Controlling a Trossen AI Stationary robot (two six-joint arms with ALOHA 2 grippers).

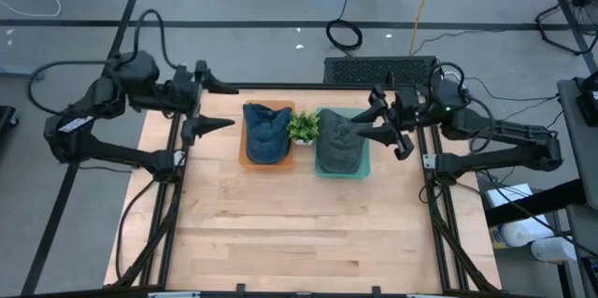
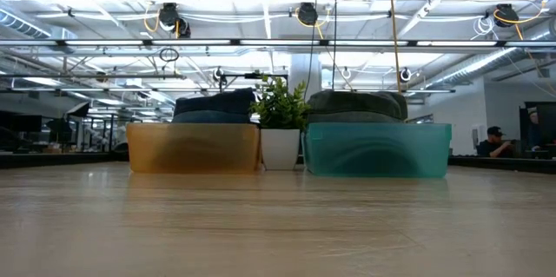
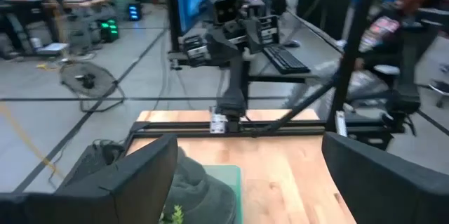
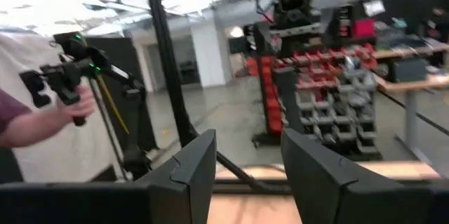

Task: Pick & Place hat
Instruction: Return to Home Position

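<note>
A blue hat (image 1: 266, 133) lies in an orange bin (image 1: 245, 153) at the table's far middle. A grey hat (image 1: 338, 144) lies in a teal bin (image 1: 364, 169) to its right. The low view shows both hats, blue (image 2: 213, 103) and grey (image 2: 356, 103), rising above their bins' rims. My left gripper (image 1: 234, 106) hangs open, raised, just left of the orange bin. Above the teal bin's right side hangs my right gripper (image 1: 366, 118), open, with nothing between its fingers (image 4: 203, 161). Neither gripper shows in the low view.
A small potted plant (image 1: 303, 127) stands between the two bins. A black mesh-topped box lies beyond the table's far edge. The near half of the wooden table (image 1: 299, 233) is bare. A person's hand holding a device (image 4: 63, 90) shows in the right wrist view, off the table.
</note>
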